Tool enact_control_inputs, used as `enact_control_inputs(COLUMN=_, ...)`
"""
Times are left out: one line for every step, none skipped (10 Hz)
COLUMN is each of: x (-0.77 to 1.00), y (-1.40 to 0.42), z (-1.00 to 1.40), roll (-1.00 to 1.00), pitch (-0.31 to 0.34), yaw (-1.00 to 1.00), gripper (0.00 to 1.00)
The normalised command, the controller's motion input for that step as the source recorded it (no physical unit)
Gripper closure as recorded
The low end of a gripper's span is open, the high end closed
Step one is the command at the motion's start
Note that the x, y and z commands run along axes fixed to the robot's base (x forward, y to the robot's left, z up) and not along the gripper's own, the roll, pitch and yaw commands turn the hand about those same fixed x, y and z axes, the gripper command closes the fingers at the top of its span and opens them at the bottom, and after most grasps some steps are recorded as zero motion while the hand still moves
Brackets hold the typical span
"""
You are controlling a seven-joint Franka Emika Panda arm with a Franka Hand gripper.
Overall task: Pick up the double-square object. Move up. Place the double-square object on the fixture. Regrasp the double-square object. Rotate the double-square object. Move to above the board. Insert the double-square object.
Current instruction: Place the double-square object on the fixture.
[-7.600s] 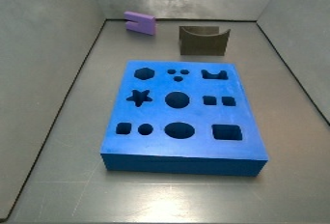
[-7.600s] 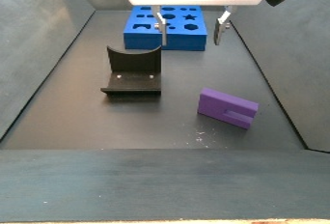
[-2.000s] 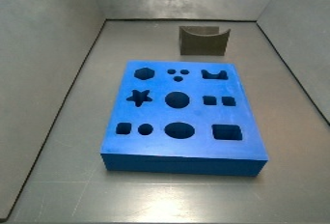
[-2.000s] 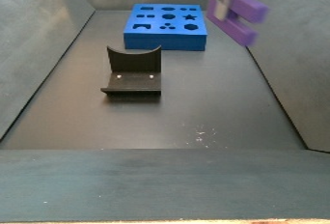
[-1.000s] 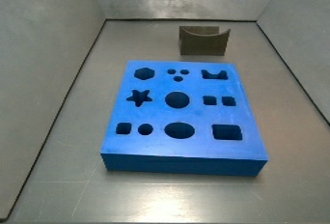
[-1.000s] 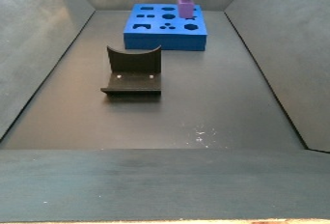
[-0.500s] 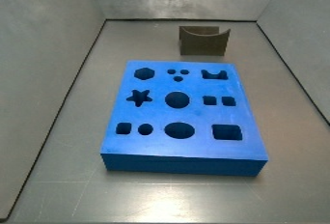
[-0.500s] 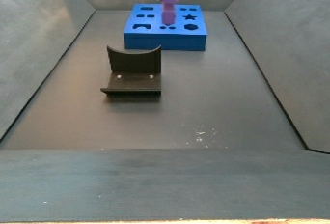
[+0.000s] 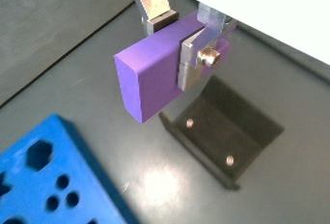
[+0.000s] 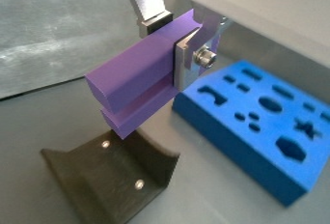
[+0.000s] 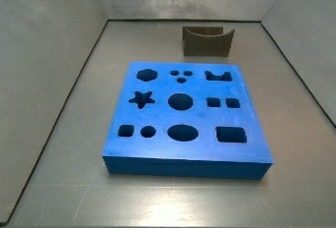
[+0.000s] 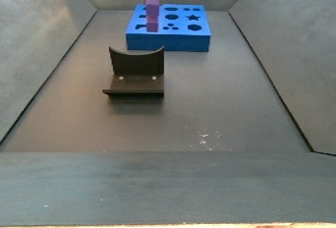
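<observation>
Aloft, tool (image 9: pixel 184 37) clamps double-square object (image 9: pixel 154 74) above fixture (image 9: pixel 229 135).

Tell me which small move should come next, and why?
Probably lower the purple block toward the fixture. The gripper holds the block in the air, above and clear of the fixture, whose notch is empty; the blue board lies to the side.

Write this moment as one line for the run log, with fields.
phase: carry to fixture | gripper: raised, shut on double-square object | object: off the floor | fixture: nothing on it | board: holes unfilled
</observation>
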Motion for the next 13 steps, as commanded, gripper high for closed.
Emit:
enact_control_inputs(x=0.57, y=0.04, z=-0.02, roll=-1.00, pitch=0.107, yaw=-0.05, gripper=1.00)
enact_control_inputs(x=0.47, y=0.05, z=-0.02, roll=-1.00, pitch=0.124, yaw=-0.07, gripper=1.00)
enact_control_inputs(x=0.37, y=0.05, z=-0.02, roll=-0.92, pitch=0.134, yaw=-0.10, gripper=1.00)
enact_control_inputs(x=0.32, y=0.05, z=-0.02, roll=-0.81, pitch=0.122, yaw=-0.10, gripper=1.00)
enact_control_inputs(x=0.23, y=0.05, z=-0.02, roll=-0.59, pitch=0.103, yaw=-0.11, gripper=1.00)
enact_control_inputs(x=0.16, y=0.05, z=-0.02, roll=-0.42, pitch=0.089, yaw=-0.12, gripper=1.00)
enact_control_inputs(x=0.10, y=0.04, z=-0.02, roll=-0.28, pitch=0.077, yaw=-0.11, gripper=1.00)
enact_control_inputs(x=0.13, y=0.13, z=-1.00, roll=-1.00, pitch=0.221, yaw=-0.17, gripper=1.00)
enact_control_inputs(x=0.13, y=0.14, z=-1.00, roll=-1.00, pitch=0.191, yaw=-0.20, gripper=1.00)
enact_control_inputs(x=0.15, y=0.14, z=-1.00, roll=-0.91, pitch=0.198, yaw=-0.21, gripper=1.00)
enact_control_inputs(x=0.16, y=0.14, z=-1.00, roll=-0.81, pitch=0.179, yaw=-0.21, gripper=1.00)
enact_control_inputs(x=0.19, y=0.14, z=-1.00, roll=-0.54, pitch=0.103, yaw=-0.22, gripper=1.00)
enact_control_inputs(x=0.19, y=0.15, z=-1.00, roll=-0.38, pitch=0.061, yaw=-0.22, gripper=1.00)
